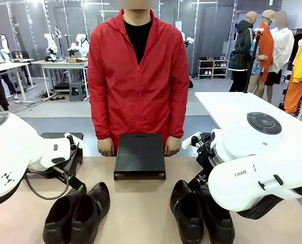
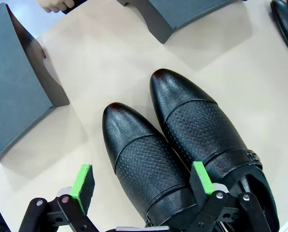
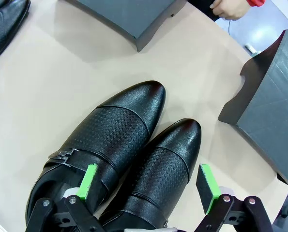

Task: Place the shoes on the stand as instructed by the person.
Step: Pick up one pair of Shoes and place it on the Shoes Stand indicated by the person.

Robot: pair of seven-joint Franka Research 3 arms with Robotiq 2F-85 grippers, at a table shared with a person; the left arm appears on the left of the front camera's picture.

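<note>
Near the robot's edge of the worktop (image 1: 140,218) lie two pairs of black shoes, toes toward the far side. The person (image 1: 138,76) stands there with a hand (image 1: 106,148) at either side of the central black stand (image 1: 139,152).

Left pair (image 1: 77,213): directly beneath the left gripper (image 2: 143,180), whose jaws are spread wide and hold nothing. One green pad (image 2: 83,182) hangs over bare worktop outside the pair. The other sits above the seam between the two shoes, so the outer shoe (image 2: 139,154) lies between them at its heel end.

Right pair (image 1: 201,216): the mirror case beneath the right gripper (image 3: 147,183), jaws likewise wide apart and empty, bracketing the outer shoe (image 3: 165,159). Whether any pad touches leather cannot be told.

Governing relation: each shoe's long axis runs at a slant to the jaws, heel nearest and toe farthest, while the jaws open across that axis. A descent would thus probably close on the shoe's flanks near the ankle opening. Each arm is nearer its own pair; the stand lies ahead, between the two pairs and apart from both.
</note>
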